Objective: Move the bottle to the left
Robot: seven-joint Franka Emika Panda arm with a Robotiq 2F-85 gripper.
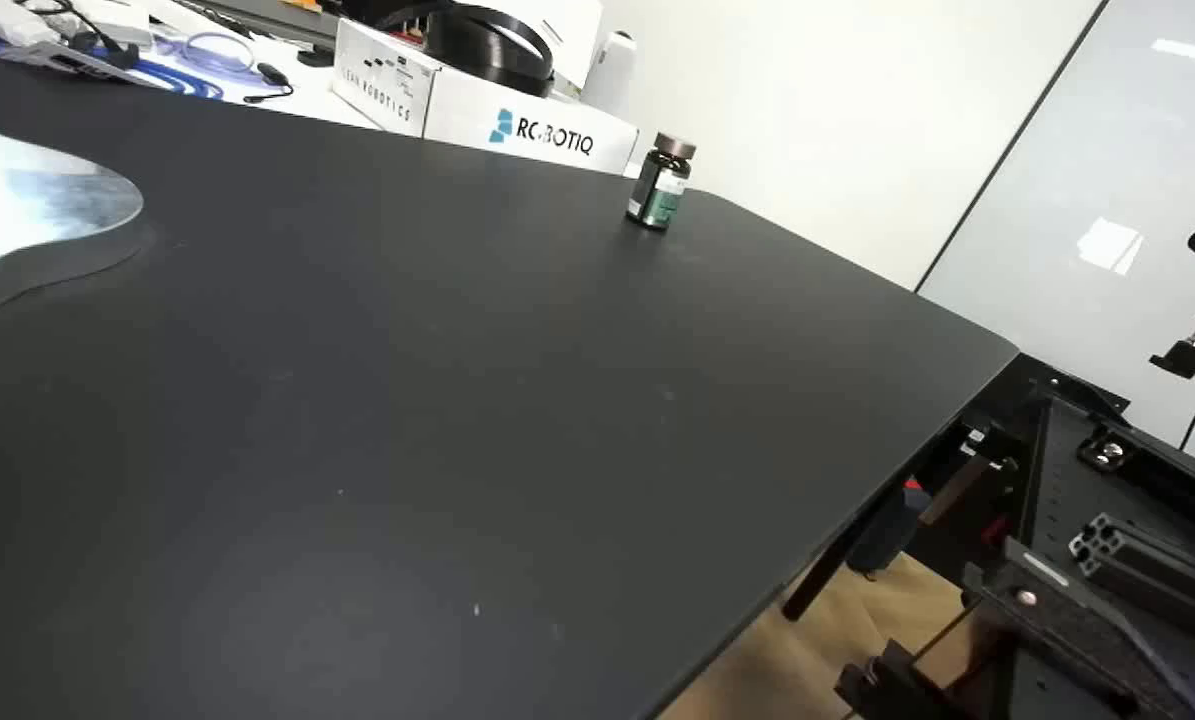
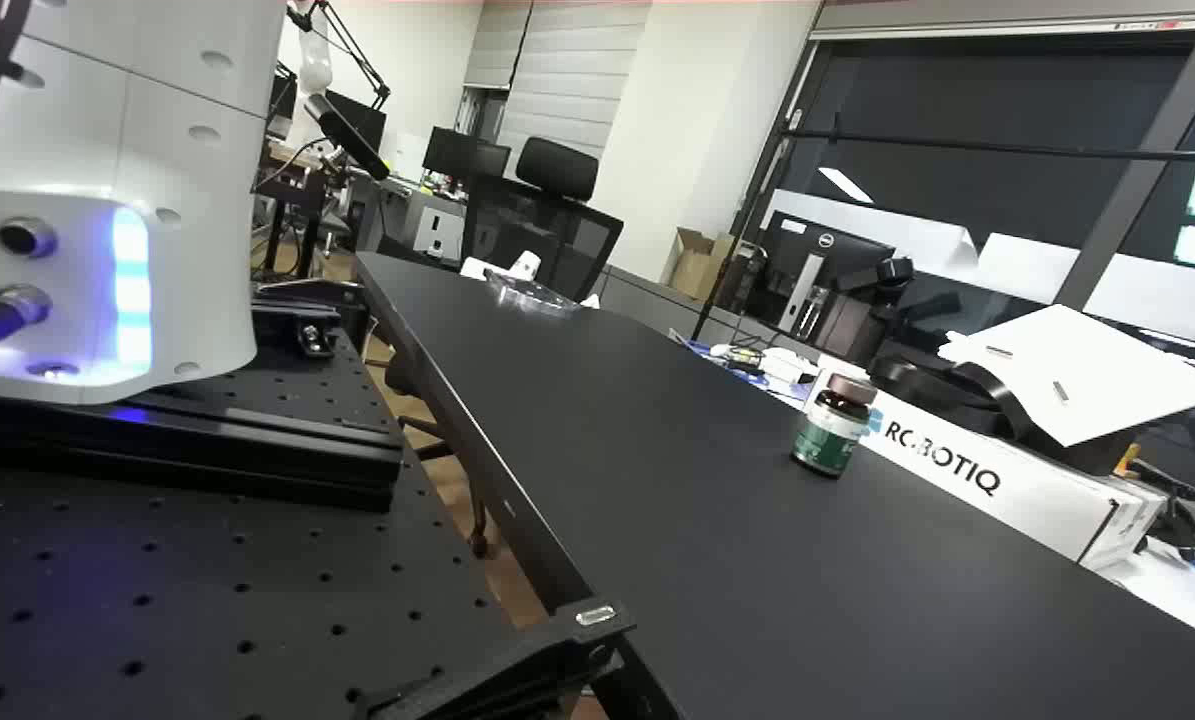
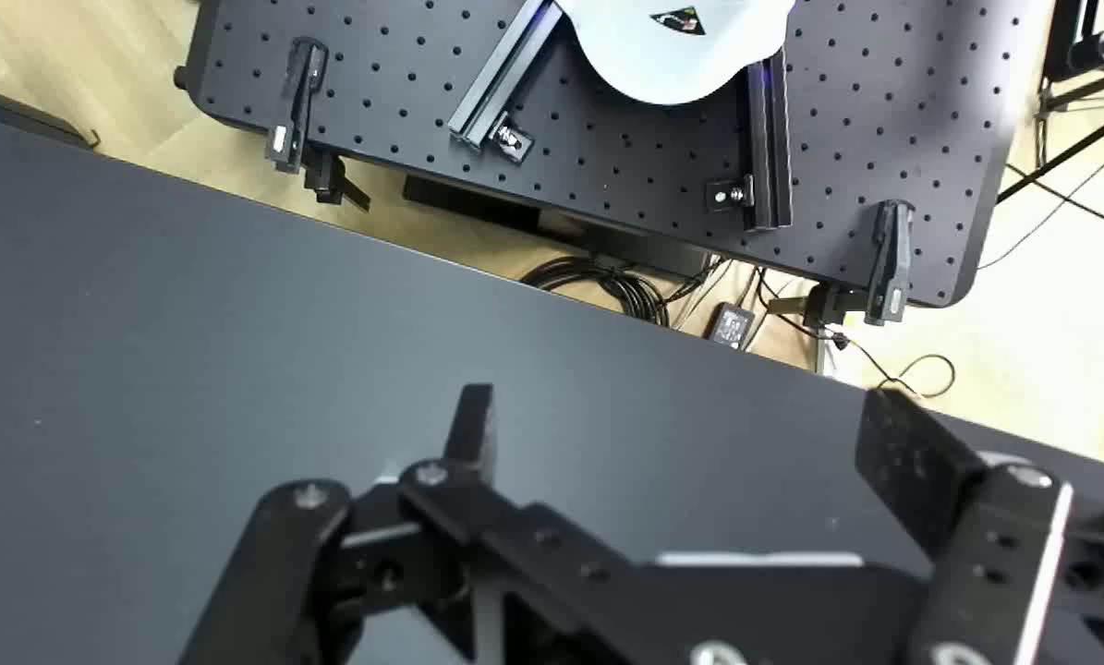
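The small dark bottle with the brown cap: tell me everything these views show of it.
The small dark cylindrical bottle looks like glass, with a broad brown cap on. A green-and-white label covers much of its body; the print is too small to read. It stands upright on the flat black table, near the edge by the white cardboard-looking box lettered ROBOTIQ, apart from it. Only the table touches it; its contents cannot be made out.

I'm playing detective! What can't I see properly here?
Bottle: writing too small in both exterior views.
Robot base: top edge cuts it off in an exterior view.
Shiny thing: left edge cuts it off in an exterior view.
Gripper: bottom edge cuts it off, wrist view.
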